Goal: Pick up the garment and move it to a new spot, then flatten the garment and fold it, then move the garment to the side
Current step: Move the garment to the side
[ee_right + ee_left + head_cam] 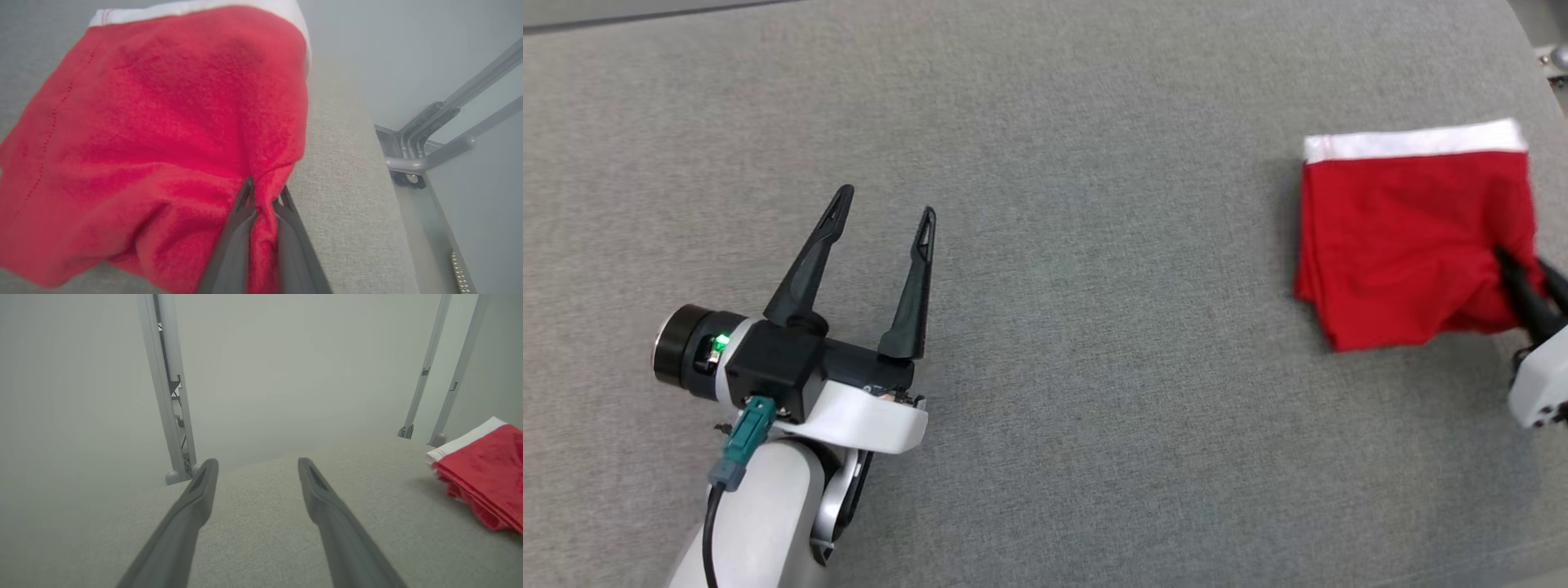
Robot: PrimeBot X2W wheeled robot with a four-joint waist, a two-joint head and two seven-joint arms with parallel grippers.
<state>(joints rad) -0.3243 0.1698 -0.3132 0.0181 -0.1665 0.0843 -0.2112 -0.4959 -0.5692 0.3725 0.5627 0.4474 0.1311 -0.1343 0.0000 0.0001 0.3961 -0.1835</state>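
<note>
The garment (pixel 1409 237) is a folded red piece with a white band along its far edge, lying at the right of the grey table (pixel 1054 327). My right gripper (pixel 1515 269) is shut on the garment's near right corner, red cloth pinched between its dark fingers (pixel 241 228). The right wrist view looks across the garment (pixel 163 122), whose gripped edge puckers upward. My left gripper (pixel 886 204) hovers open over bare table at the lower left, nothing between its fingers. In the left wrist view the left gripper (pixel 257 465) points past the garment (pixel 486 473), which sits far to its right.
The table's right edge (pixel 367 163) runs close beside the garment, with grey metal frame legs (pixel 429 143) below it. Two slanted frame posts (pixel 441 375) and another post (pixel 167 384) stand beyond the table's far edge.
</note>
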